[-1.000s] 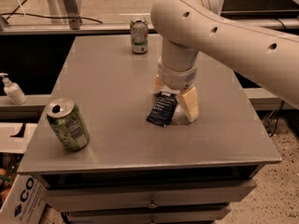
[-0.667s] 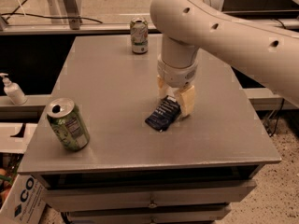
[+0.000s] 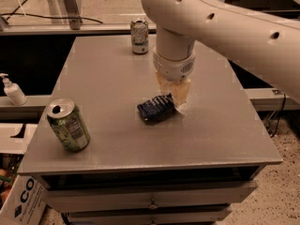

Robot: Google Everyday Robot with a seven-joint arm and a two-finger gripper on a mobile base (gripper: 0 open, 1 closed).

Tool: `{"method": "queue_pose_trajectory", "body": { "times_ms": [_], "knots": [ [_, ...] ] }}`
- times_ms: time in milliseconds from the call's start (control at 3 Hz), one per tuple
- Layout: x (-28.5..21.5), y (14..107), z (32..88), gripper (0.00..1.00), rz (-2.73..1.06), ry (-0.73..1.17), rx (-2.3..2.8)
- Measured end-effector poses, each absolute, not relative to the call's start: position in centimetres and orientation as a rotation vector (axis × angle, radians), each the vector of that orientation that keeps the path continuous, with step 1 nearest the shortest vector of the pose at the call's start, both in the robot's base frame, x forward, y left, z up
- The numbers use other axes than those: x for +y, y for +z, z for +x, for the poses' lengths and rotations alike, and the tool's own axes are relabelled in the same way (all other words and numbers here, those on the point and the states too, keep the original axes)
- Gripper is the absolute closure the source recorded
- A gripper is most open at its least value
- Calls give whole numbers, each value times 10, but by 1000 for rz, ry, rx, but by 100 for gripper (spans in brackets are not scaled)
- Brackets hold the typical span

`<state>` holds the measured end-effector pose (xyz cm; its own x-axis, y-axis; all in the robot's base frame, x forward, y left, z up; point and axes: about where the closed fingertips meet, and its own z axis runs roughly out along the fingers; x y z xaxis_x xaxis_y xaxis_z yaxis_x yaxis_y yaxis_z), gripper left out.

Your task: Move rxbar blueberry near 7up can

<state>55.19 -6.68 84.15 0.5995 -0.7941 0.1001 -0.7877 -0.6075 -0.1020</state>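
Note:
The rxbar blueberry [image 3: 156,109], a dark navy wrapper, lies tilted near the middle of the grey table [image 3: 108,74]. My gripper [image 3: 175,100] points down right over the bar's right end and is shut on that end. The bar sticks out to the left of the fingers [image 3: 182,93]. The 7up can [image 3: 139,35], silver-white and green, stands upright at the table's far edge, well behind the gripper and a little to its left. The big white arm [image 3: 220,22] hides the table's back right part.
A brighter green can [image 3: 69,125] stands upright at the table's front left corner. A soap dispenser bottle [image 3: 12,90] stands on a ledge to the left. A cardboard box [image 3: 21,198] sits on the floor at lower left. Drawers [image 3: 150,196] are below the tabletop.
The bar has swung from pointing nearly front to back beside the fingers to a more sideways pose sticking out to the left. The gripper has stayed at about the same spot.

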Motion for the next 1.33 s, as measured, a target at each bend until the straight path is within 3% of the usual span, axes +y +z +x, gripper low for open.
{"method": "queue_pose_trajectory", "body": {
  "times_ms": [667,1333],
  "knots": [
    [-76,908,565,100,-2608,-355,1471],
    [-88,903,577,100,-2581,-366,1512]
  ]
}}
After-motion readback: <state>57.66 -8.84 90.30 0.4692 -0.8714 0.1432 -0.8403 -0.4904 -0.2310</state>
